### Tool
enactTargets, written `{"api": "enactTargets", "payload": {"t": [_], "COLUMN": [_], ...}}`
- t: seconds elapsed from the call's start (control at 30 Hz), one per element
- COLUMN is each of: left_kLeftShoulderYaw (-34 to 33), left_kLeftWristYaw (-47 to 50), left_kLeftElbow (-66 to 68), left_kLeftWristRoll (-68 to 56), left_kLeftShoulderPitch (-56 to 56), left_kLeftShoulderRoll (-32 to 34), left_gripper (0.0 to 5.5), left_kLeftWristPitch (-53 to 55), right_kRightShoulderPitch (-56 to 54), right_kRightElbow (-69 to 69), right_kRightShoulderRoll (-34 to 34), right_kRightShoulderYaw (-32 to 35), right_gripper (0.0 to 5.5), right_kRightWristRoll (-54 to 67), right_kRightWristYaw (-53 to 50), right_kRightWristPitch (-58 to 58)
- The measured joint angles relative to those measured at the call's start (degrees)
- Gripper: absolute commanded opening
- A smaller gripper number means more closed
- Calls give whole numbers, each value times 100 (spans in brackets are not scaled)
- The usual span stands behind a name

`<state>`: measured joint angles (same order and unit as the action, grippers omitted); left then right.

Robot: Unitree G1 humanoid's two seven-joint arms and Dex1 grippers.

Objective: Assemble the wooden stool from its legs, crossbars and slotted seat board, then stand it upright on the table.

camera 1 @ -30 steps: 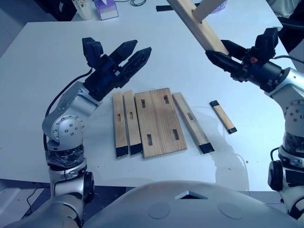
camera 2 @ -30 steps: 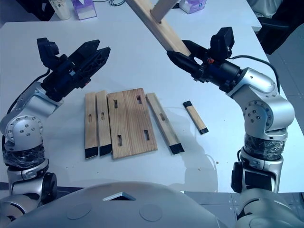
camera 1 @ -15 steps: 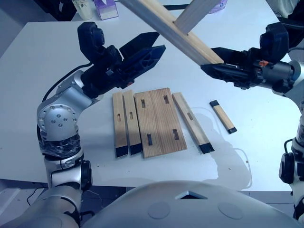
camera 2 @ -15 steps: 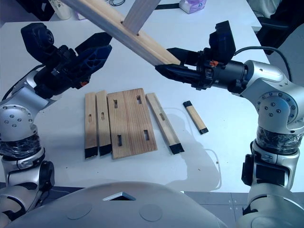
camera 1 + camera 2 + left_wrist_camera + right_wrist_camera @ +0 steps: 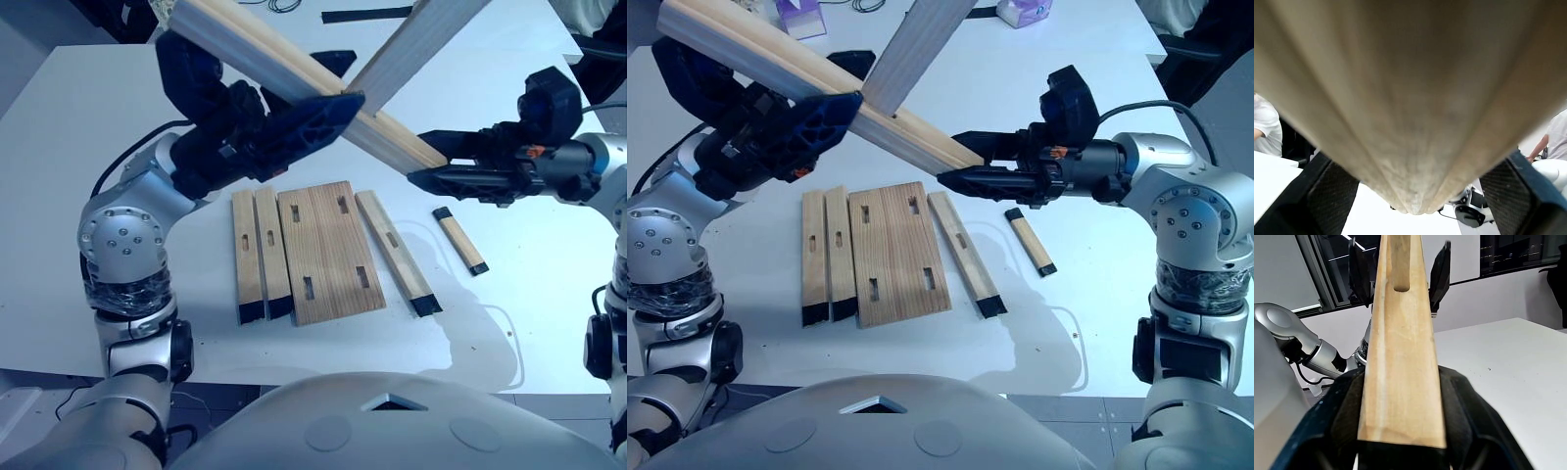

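**Leg and crossbar held in the air between both grippers; the other parts lie flat below**

- Left gripper (image 5: 345,78), upper left of the head view: fingers spread on either side of the held leg (image 5: 245,44), partway along it. The right wrist view shows slim gaps beside the wood, so it looks open, not clamped.
- The held leg runs on a slant from the upper left down to centre right, above the table (image 5: 78,127). A crossbar (image 5: 421,34) is set into it and juts toward the top right.
- Handling, my guess: light, stiff, dry wood with smooth faces. The long lever will twist in a one-end grip, so take it on the flat sides near the joint. The joint may pull loose if swung.
- Lower centre, flat on the table: two legs (image 5: 248,255) side by side, touching the seat board (image 5: 328,250); a third leg (image 5: 397,253) just beside it; a short crossbar (image 5: 460,240) apart.
- Right gripper (image 5: 419,160), centre right: closed on the held leg's lower end.
- In the way: the jutting crossbar, and the flat parts directly beneath.
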<state>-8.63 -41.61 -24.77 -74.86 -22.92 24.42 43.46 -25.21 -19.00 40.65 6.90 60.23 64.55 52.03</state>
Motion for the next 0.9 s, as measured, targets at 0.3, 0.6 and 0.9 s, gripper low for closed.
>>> {"api": "enactTargets", "payload": {"t": [0.3, 0.6, 0.9], "left_kLeftShoulderYaw": [7, 135, 165], "left_kLeftWristYaw": [-211, -356, -432], "left_kLeftElbow": [-54, -126, 23], "left_kLeftWristRoll": [51, 319, 713], "left_kLeftShoulderPitch": [147, 234, 363], "left_kLeftShoulderRoll": [114, 217, 382], "left_gripper": [211, 211, 210], "left_kLeftWristPitch": [1, -90, -155], "right_kRightShoulderPitch": [-28, -27, 165], "right_kRightElbow": [81, 145, 349], "right_kRightShoulderRoll": [210, 270, 516], "right_kRightShoulderYaw": [-169, -331, -492], "right_gripper": [206, 206, 274], "right_kRightWristRoll": [-346, -681, -1578], "right_kRightWristYaw": [412, 663, 842], "right_kRightWristPitch": [-227, -400, -1185]}}
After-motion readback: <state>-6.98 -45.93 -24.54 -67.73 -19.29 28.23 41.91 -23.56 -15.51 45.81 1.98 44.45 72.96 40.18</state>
